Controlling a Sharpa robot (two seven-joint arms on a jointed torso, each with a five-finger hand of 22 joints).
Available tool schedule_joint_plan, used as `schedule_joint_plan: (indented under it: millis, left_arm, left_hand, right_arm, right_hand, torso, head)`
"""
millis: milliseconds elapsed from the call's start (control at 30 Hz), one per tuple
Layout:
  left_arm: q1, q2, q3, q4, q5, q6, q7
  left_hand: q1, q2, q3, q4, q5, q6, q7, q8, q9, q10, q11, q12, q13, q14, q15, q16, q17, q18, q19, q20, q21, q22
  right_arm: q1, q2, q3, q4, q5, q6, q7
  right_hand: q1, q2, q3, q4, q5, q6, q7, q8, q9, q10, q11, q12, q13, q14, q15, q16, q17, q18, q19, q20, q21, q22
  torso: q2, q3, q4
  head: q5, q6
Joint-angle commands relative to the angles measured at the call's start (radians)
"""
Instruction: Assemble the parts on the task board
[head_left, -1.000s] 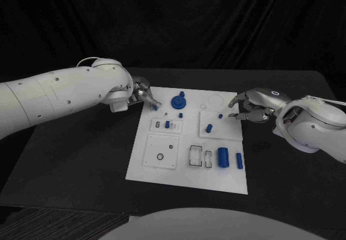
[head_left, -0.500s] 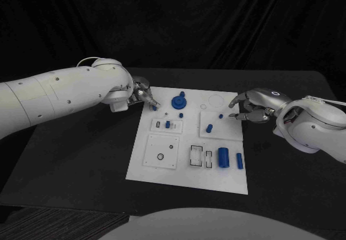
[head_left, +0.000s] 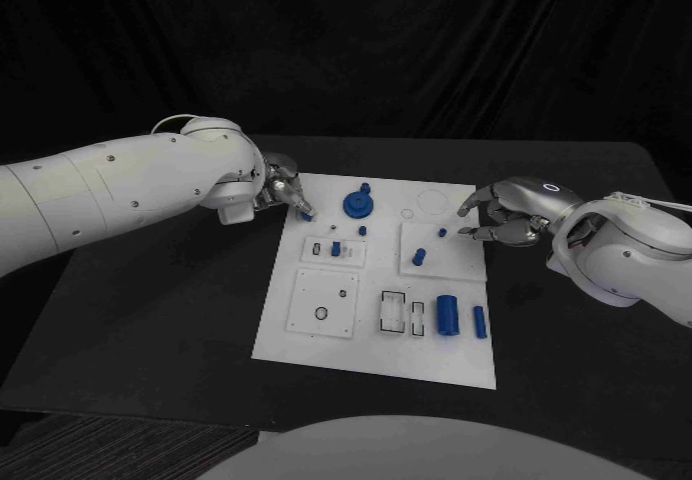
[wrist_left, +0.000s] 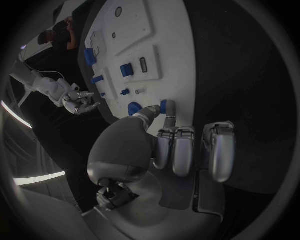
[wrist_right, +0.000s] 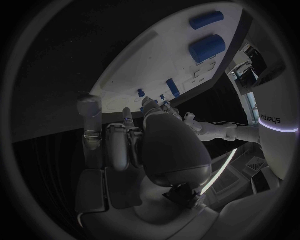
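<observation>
The white task board (head_left: 325, 345) lies in the middle of the black table. My left hand (head_left: 278, 186) hovers at the board's far left corner and pinches a small blue part (head_left: 306, 213) between thumb and a fingertip; the left wrist view shows this part (wrist_left: 166, 106) just above the board. My right hand (head_left: 505, 214) hangs over the board's far right edge, fingers apart, with nothing seen between them. A small blue peg (head_left: 441, 232) stands just left of its fingertips. The round blue part (head_left: 356, 206) sits near the far edge.
On the board are a blue block (head_left: 336, 249), a slanted blue piece (head_left: 418, 257), a thick blue cylinder (head_left: 446, 313) and a thin blue bar (head_left: 477, 321). Open slots (head_left: 392, 309) lie near the cylinder. Bare black table (head_left: 159, 310) surrounds the board.
</observation>
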Motion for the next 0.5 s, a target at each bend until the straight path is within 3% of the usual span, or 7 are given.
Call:
schedule_joint_plan:
  millis: [33, 300, 367, 500]
  left_arm:
    - [-0.002, -0.002, 0.001, 0.004, 0.001, -0.004, 0.027]
    - [-0.002, -0.011, 0.001, 0.015, 0.001, -0.032, 0.049]
    - [-0.002, -0.017, 0.001, 0.023, 0.001, -0.043, 0.055]
    - [-0.002, -0.034, 0.001, 0.049, 0.001, -0.068, 0.067]
  left_hand:
    - [-0.008, -0.025, 0.087, -0.051, 0.022, -0.004, -0.002, 0.005, 0.011, 0.106, 0.01, 0.004, 0.262, 0.106, 0.006, 0.003, 0.263, 0.001, 0.054, 0.006, -0.002, 0.231]
    - [-0.043, -0.053, 0.189, -0.087, 0.025, -0.005, 0.003, 0.019, 0.03, 0.106, 0.012, 0.004, 0.262, 0.106, 0.009, 0.003, 0.263, 0.001, 0.054, 0.008, -0.003, 0.232]
    - [-0.056, -0.057, 0.202, -0.09, -0.003, -0.004, 0.001, 0.024, 0.035, 0.106, 0.011, 0.004, 0.262, 0.106, 0.009, 0.003, 0.263, 0.001, 0.054, 0.009, -0.003, 0.233]
    - [-0.059, -0.057, 0.206, -0.091, -0.009, -0.003, 0.0, 0.025, 0.037, 0.106, 0.011, 0.004, 0.262, 0.106, 0.009, 0.003, 0.263, 0.001, 0.055, 0.008, -0.003, 0.233]
  right_arm:
    - [-0.003, 0.0, 0.0, 0.0, -0.002, 0.007, -0.018]
    - [-0.003, 0.0, 0.0, -0.001, -0.002, 0.008, -0.02]
    - [-0.003, 0.0, 0.0, -0.001, -0.002, 0.008, -0.021]
    - [-0.003, -0.002, 0.0, 0.0, -0.002, 0.008, -0.022]
  right_hand:
    - [0.013, 0.0, -0.001, -0.006, 0.006, 0.007, 0.0, -0.007, -0.002, 0.076, 0.006, -0.005, 0.227, 0.074, 0.005, -0.006, 0.168, 0.012, -0.007, -0.003, -0.003, 0.061]
    - [0.014, 0.0, 0.0, -0.007, 0.009, 0.007, 0.0, -0.007, -0.002, 0.075, 0.006, -0.005, 0.226, 0.074, 0.005, -0.008, 0.166, 0.012, -0.008, -0.003, -0.006, 0.061]
    - [0.015, 0.001, 0.0, -0.007, 0.011, 0.007, 0.0, -0.008, -0.002, 0.074, 0.006, -0.006, 0.225, 0.073, 0.005, -0.01, 0.164, 0.013, -0.008, -0.003, -0.011, 0.06]
    - [0.015, 0.001, 0.0, -0.007, 0.013, 0.007, 0.0, -0.008, -0.002, 0.071, 0.006, -0.007, 0.222, 0.072, 0.005, -0.014, 0.16, 0.014, -0.01, -0.003, -0.016, 0.059]
  torso:
    - [0.0, 0.0, 0.0002]
    - [0.0, -0.0004, 0.0002]
    - [0.0, -0.0002, 0.0004]
    - [0.001, -0.0003, 0.0002]
  head:
    - [0.0, 0.0]
    - [0.002, 0.0]
    - [0.001, 0.0]
    - [-0.002, 0.0]
